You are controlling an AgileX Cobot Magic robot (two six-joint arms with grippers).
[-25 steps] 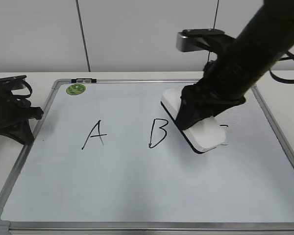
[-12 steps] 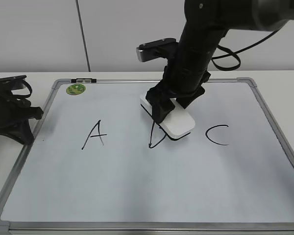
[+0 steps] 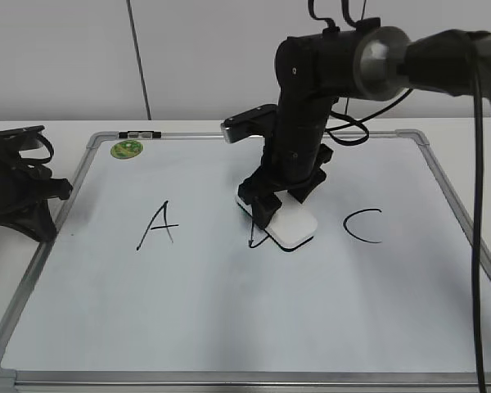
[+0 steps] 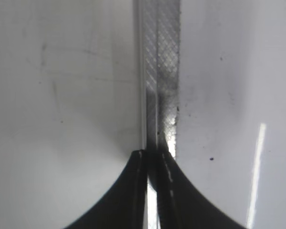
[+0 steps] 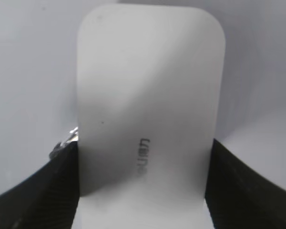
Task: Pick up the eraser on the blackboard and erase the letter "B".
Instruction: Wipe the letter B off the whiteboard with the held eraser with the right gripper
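- The smooth white plastic oblong eraser (image 3: 285,221) with rounded corners lies pressed on the large white dry-erase blackboard (image 3: 229,319) with its grey metal frame, just at 12 o'clock of the board's middle. It covers most of the hand-drawn black marker letter "B" (image 3: 256,236); only the stem and a bit of the lower curve show at the eraser's 8 o'clock side.
- The right gripper (image 3: 280,199) clamps the eraser across its width; in the right wrist view its black fingers (image 5: 47,186) sit against both long sides of the block (image 5: 148,119).
- The left gripper (image 3: 41,214) rests at the board's 9 o'clock edge, and its jaws look nearly closed over the frame rail (image 4: 159,71), perhaps steadying the board.
- Risk: a smooth plastic body held only by side pressure could twist or slip out if the wipe drags hard against the board.
- Risk: a sweep carried too far toward 3 o'clock would smear the black handwritten "C" (image 3: 364,225); too far toward 9 o'clock would touch the black "A" (image 3: 157,225).
- Risk: a tilted eraser would touch with one edge only and leave the hooked stem as a streak.
- Risk: if the left grip is loose, the board might slide with the stroke.
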